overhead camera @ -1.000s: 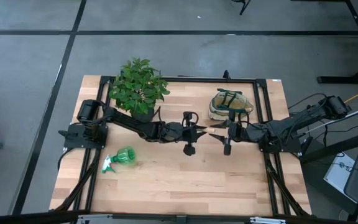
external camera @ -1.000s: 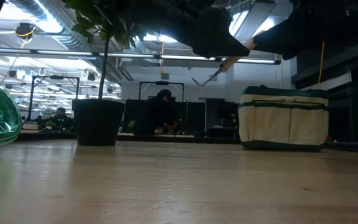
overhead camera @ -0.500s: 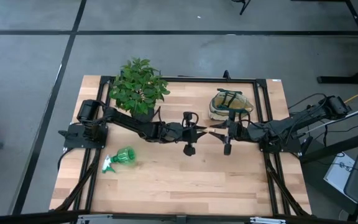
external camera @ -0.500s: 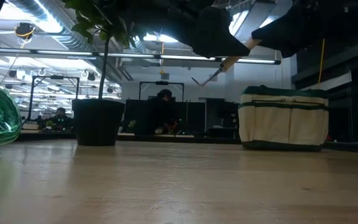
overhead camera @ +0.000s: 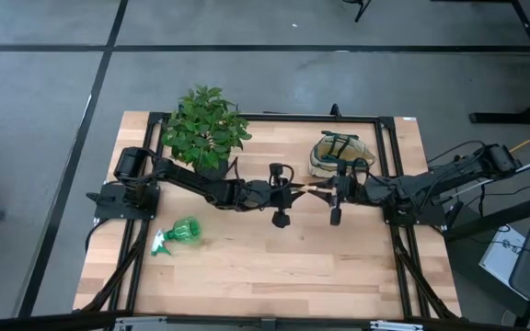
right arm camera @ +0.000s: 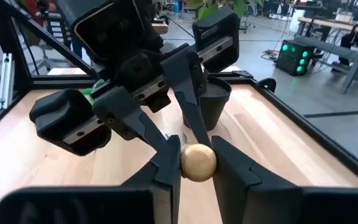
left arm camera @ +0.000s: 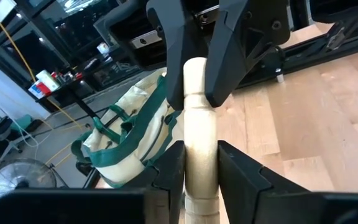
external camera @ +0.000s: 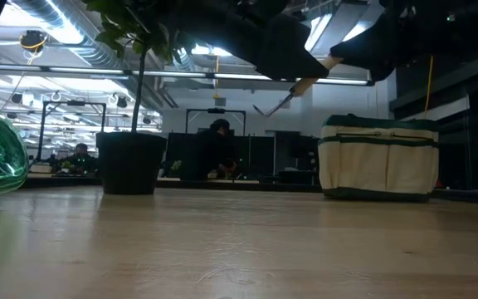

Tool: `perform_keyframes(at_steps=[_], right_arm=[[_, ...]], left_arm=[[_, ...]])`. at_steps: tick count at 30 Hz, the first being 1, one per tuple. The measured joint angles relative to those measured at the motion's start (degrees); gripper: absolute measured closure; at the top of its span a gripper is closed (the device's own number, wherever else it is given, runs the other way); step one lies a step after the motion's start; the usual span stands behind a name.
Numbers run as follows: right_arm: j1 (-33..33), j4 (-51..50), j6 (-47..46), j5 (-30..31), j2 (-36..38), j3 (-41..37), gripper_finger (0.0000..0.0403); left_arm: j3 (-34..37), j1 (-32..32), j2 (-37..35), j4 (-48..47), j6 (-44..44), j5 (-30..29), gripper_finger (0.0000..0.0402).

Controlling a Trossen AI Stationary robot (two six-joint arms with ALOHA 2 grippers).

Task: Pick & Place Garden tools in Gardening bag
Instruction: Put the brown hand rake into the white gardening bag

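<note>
Holding the wooden handle (left arm camera: pixel 199 149) of a garden tool in mid-air over the table's middle, your left gripper (overhead camera: pixel 288 193) is clamped on it with the long axis running toward the right arm. Your right gripper (overhead camera: pixel 329 191) meets it end-on, fingers (right arm camera: pixel 166 168) flanking the rounded butt, and they now grip it. The gardening bag (overhead camera: pixel 339 154) lies just behind the right gripper, so that arm is nearer.

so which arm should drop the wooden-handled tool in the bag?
Right, probably. Both end effectors, left and right, clamp the wooden handle mid-handover, and the right arm sits beside the gardening bag; the left reaches from across the table.
</note>
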State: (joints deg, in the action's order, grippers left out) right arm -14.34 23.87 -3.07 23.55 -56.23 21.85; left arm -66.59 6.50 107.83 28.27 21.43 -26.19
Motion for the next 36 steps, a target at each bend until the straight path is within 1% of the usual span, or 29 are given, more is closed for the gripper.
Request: perform_keyframes(at_steps=[5, 9, 14, 16, 19, 21, 26, 29, 36], right_arm=[[1.0, 0.1, -1.2, -2.6, 0.0, 0.0, 0.0337], [1.3, -1.9, -4.1, -2.8, 0.2, 0.8, 0.0337], [1.2, -8.0, -6.6, -7.3, 3.5, 3.3, 0.0337], [1.0, -10.1, -7.4, -7.6, 5.5, 3.5, 0.0337], [0.4, -14.1, -8.5, -7.1, 8.4, 3.5, 0.0337], [0.1, -16.4, -9.1, -7.1, 10.0, 3.5, 0.0337], [-1.0, -19.1, -9.9, -6.9, 13.2, 3.5, 0.0337], [-1.4, -20.3, -10.0, -7.5, 14.5, 3.5, 0.0337], [-1.5, -21.4, -10.2, -7.3, 17.5, 3.5, 0.0337]], left_arm=[[0.0, 0.0, 0.0, -0.1, 0.0, -1.0, 0.0306], [0.0, 0.1, 0.0, -1.8, -2.1, -2.0, 0.0288], [-0.1, 0.0, -0.4, -4.0, -5.3, 0.8, 0.0263], [-0.1, 0.1, -0.8, -5.5, -5.2, 1.1, 0.0254], [-0.1, 0.0, -1.6, -6.7, -5.5, 3.1, 0.0242], [-0.1, 0.0, -2.8, -9.4, -5.7, 3.9, 0.0236], [-0.1, 0.0, -6.0, -14.8, -5.7, 4.1, 0.0231], [-0.1, 0.0, -6.7, -17.0, -5.7, 3.7, 0.0233], [-0.1, 0.0, -6.9, -18.5, -5.9, 3.3, 0.0237]])
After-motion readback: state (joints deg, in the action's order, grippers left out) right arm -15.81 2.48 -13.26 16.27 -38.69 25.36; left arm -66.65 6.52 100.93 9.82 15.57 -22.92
